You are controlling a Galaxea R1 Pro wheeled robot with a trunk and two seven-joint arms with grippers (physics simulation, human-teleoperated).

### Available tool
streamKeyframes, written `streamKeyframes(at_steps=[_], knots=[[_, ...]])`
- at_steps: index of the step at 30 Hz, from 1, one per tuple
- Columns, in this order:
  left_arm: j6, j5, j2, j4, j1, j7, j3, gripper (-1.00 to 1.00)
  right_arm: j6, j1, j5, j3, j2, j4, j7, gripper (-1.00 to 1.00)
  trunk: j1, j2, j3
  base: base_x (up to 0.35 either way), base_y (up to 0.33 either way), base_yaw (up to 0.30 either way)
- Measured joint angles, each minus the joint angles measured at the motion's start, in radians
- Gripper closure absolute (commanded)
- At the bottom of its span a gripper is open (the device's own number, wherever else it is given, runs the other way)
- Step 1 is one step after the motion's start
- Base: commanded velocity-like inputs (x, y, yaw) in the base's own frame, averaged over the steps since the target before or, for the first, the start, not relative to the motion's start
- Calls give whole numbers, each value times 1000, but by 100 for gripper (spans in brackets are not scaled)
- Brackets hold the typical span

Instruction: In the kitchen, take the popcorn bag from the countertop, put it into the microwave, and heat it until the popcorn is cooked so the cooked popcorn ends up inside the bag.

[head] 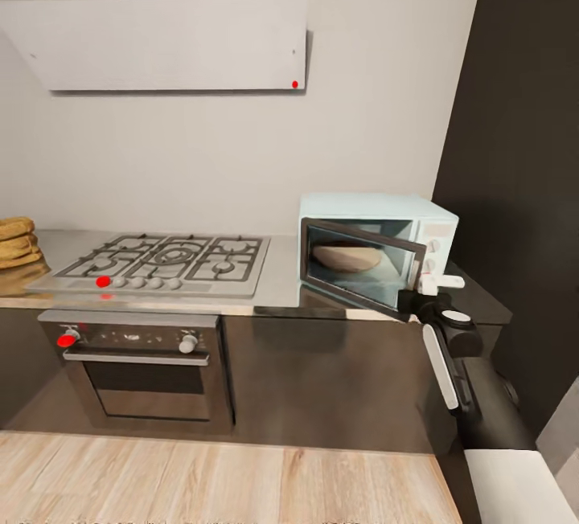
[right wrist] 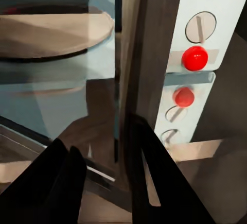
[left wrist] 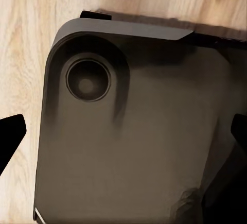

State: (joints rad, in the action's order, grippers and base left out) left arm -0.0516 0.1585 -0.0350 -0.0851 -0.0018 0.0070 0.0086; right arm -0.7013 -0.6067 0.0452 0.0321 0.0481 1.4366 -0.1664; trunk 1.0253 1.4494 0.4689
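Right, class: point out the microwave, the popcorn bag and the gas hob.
microwave (head: pixel 378 206), head view, its mint-blue top.
popcorn bag (head: pixel 346 257), head view, tan body seen through the part-open door.
gas hob (head: pixel 173 255), head view, centre grate.

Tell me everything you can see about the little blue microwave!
The microwave is a small pale mint-blue box standing at the right end of the grey countertop, beside the gas hob. Its dark-glass door, framed in steel, is swung partly open. Inside rests the tan popcorn bag. Round knobs run down its pale right panel. The right gripper is at the door's free edge, near the knobs.
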Motion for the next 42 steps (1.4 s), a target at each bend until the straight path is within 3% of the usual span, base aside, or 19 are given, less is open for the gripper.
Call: streamKeyframes(at_steps=[4,5,7,14,21,24,27,29,34,42], knots=[[0,0,1,0,0,0,0,-100,0,0,-1,-5,0,0,-1,100,0,0,0,-13,0,0],[0,0,1,0,0,0,0,-100,0,0,-1,-5,0,0,-2,-100,0,0,0,-2,0,0],[0,0,2,-1,0,0,0,-100,-8,0,-34,0,1,0,-14,-100,0,0,0,0,0,0],[0,0,2,-1,0,0,0,-100,-19,0,-30,-9,2,0,-1,-100,0,0,0,0,0,0],[0,0,2,-1,0,0,-1,-100,-21,3,-23,-4,7,-36,54,-100,0,0,0,0,0,0],[0,0,2,-1,0,0,-1,-100,-20,3,-23,1,51,-134,57,-100,0,0,0,0,0,0],[0,0,2,-1,0,0,-1,-100,-16,3,-19,7,118,-218,57,-100,0,0,0,0,0,0],[0,0,2,-1,0,0,0,-100,-11,3,-18,48,145,-263,61,-100,0,0,0,0,0,0],[0,2,2,-3,0,0,0,-100,9,3,-19,90,140,-258,89,-100,0,0,0,0,0,0],[0,1,2,-2,0,-1,-5,-100,-18,3,-16,135,140,-234,64,-100,-1,0,0,193,-8,0]])
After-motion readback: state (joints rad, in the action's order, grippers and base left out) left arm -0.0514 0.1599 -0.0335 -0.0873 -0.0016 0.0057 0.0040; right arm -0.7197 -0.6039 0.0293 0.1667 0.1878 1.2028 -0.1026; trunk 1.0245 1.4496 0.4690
